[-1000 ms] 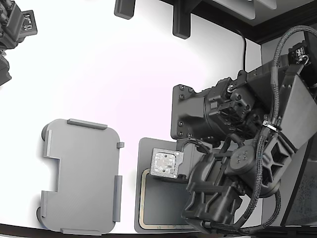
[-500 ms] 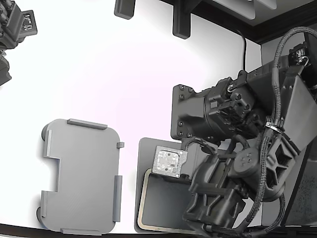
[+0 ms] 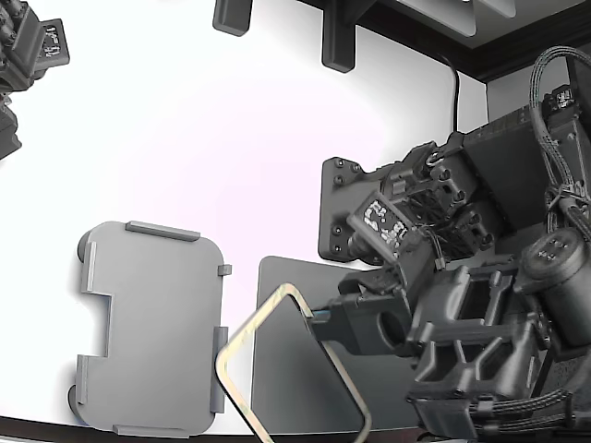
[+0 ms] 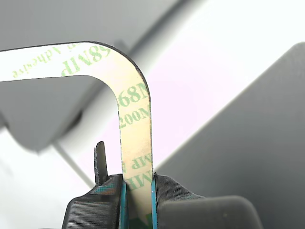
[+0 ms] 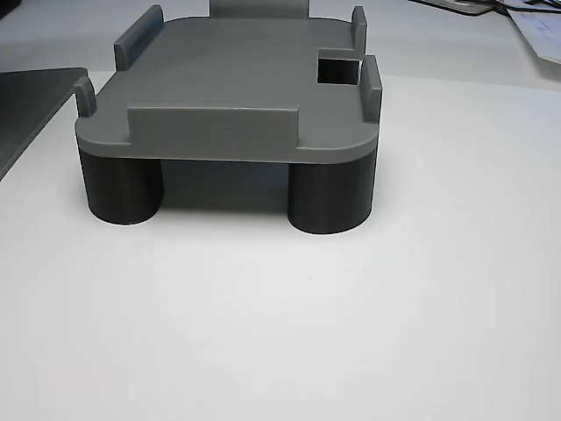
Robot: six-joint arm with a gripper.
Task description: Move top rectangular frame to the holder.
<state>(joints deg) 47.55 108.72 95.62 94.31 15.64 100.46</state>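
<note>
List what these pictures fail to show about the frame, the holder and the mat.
- Frame: in the exterior view its lower end runs off the bottom edge; in the wrist view only one corner shows above the gripper.
- Dark mat: its right part is hidden by the arm in the exterior view, so any further frames there cannot be told.
- Holder: the other view blocks its far side, and the frame is out of shot.

The holder (image 3: 152, 328) lies with its flat top bare, fenced only by raised edge tabs (image 3: 219, 369). In the exterior view the tilted rectangular frame (image 3: 277, 369), pinched in the claw (image 4: 137, 193), overhangs the holder's right edge, between it and the dark mat (image 3: 305, 388). Open white desk (image 3: 203, 138) stretches above the holder. The arm's bulk (image 3: 480, 323) crowds the exterior view's right.
</note>
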